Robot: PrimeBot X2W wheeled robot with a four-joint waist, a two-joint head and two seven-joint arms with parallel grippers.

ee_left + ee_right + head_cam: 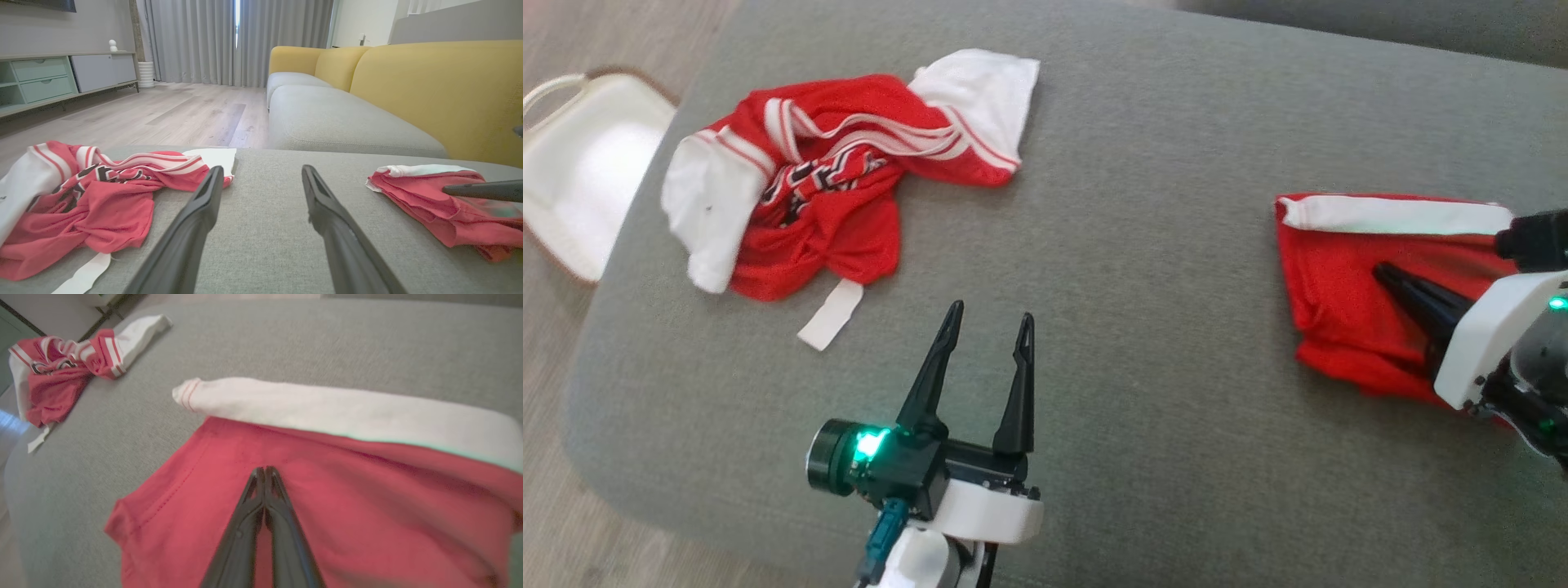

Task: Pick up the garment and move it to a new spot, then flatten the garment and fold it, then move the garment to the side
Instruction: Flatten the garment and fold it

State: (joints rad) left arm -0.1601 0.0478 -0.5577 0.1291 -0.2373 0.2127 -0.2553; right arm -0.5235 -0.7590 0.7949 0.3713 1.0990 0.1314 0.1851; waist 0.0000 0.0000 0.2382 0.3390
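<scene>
We note the right gripper (264, 469) closed, gripping nothing, tips over the folded red garment (367, 498); left gripper (990, 312) wide open.

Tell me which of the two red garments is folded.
The red garment on the robot's right, under the shut right gripper: a compact flat stack. The striped garment at left lies crumpled.

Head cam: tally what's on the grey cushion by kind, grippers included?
Red-and-white garments: 2 (crumpled garment, folded garment)
Grippers: 2 (left gripper, right gripper)
Total: 4. The white strip at the crumpled garment's edge is counted with it.
</scene>
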